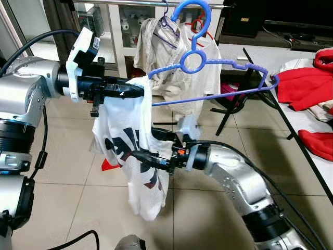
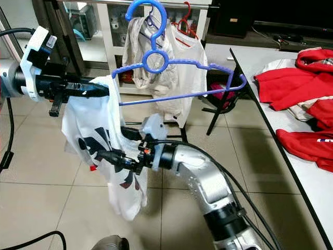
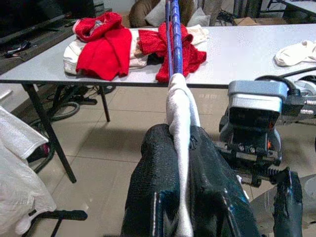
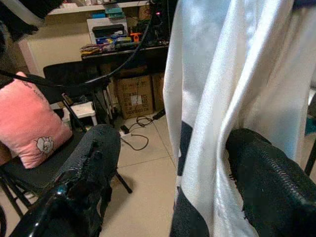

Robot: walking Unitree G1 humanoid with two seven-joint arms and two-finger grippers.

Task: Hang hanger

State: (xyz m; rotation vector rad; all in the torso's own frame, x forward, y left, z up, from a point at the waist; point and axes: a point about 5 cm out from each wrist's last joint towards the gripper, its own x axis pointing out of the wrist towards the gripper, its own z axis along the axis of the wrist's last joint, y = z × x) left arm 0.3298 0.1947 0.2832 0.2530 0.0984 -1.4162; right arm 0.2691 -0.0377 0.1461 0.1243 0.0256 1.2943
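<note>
Right gripper (image 2: pixel 115 156) low at the white T-shirt (image 1: pixel 136 172), fingers spread, cloth hanging between them, nothing pinched.
Left gripper (image 1: pixel 134 89) clamps one end of the blue plastic hanger (image 1: pixel 208 78) through the shirt's fold. The hook stands up, well in front of the garment rail (image 1: pixel 130 2) and not over it. Judged risks: the shirt, draped on the held end only, could slide off if the hanger tips; the far arm may snag the clothes hanging beyond the jaws.
</note>
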